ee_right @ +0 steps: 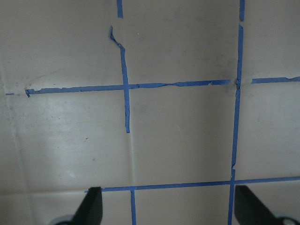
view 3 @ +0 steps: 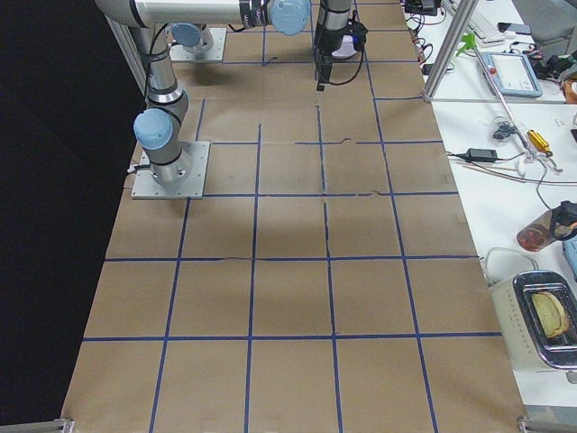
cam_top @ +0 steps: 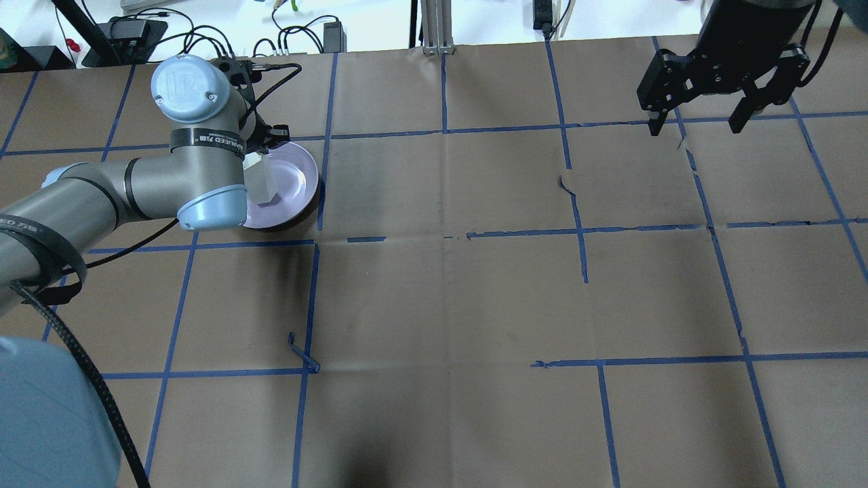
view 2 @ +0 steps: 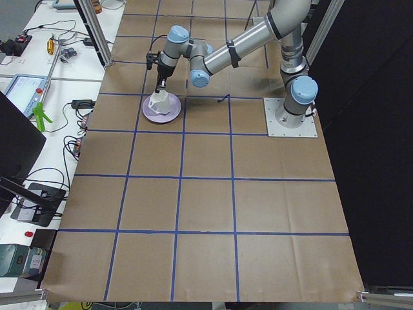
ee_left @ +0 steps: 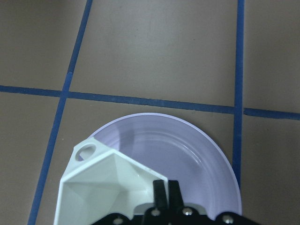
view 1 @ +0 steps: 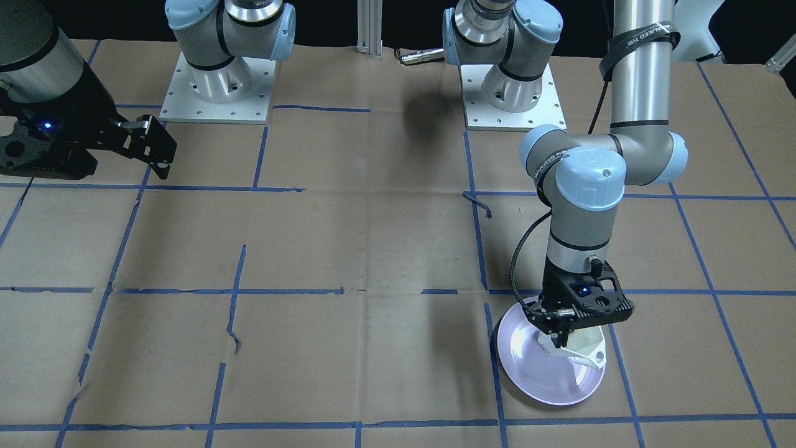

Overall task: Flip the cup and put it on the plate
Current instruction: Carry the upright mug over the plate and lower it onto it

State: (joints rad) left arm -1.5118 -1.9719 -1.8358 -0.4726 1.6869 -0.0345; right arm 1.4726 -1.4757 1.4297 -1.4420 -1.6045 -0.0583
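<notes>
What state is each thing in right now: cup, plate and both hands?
cup: mouth up, over the plate, pinched at its rim; whether it touches the plate cannot be told.
plate: flat on the table, right way up.
left hand: shut on the cup's rim.
right hand: open, empty, held above the table.
</notes>
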